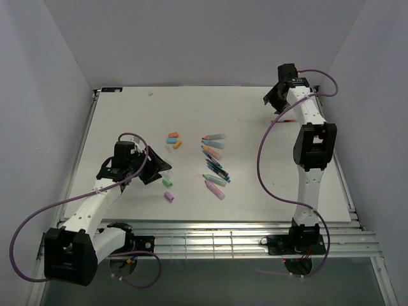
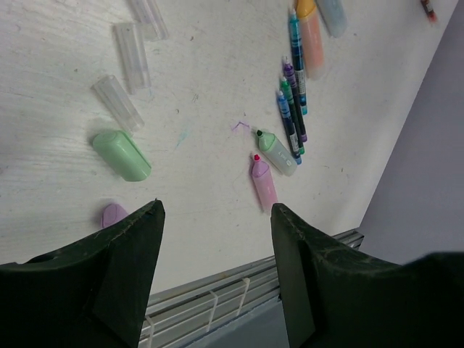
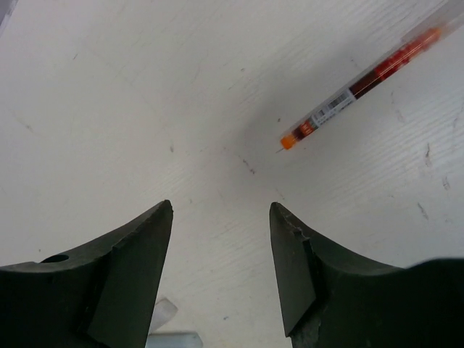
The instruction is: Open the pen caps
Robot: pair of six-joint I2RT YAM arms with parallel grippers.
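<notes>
- Near the middle of the white desk, a row of thin pens and thick pastel highlighters lies side by side. In the overhead view each barrel runs roughly left to right on a slight slant.
- Left of that row, loose caps lie apart from any barrel. They include a stubby pale green plastic cap, a small purple plastic cap and an orange stubby plastic cap farther back.
- Three slim clear plastic caps lie beyond the green one in the left wrist view.
- The left hand hovers just left of these caps. Its two dark fingers stand well apart, and it holds and touches nothing.
- From that hand, the green cap lies ahead and to the left.
- A pale green highlighter and a pink highlighter lie ahead and to the right, with their coloured tips bare.
- At the far end of the row lies an orange highlighter. Whether it is capped cannot be told.
- The right hand is at the far right of the desk, well apart from the row. Its fingers are also spread and it is empty.
- Ahead and to the right of the right hand lies a thin red pen with a clear barrel. Its tip is under a clear cap at the far end, and its long axis slants away to the right.
- Judging from this layout, the left arm is much the nearer one for any pen in the row that still needs opening. It would have to reach to its right, across the barrels.
</notes>
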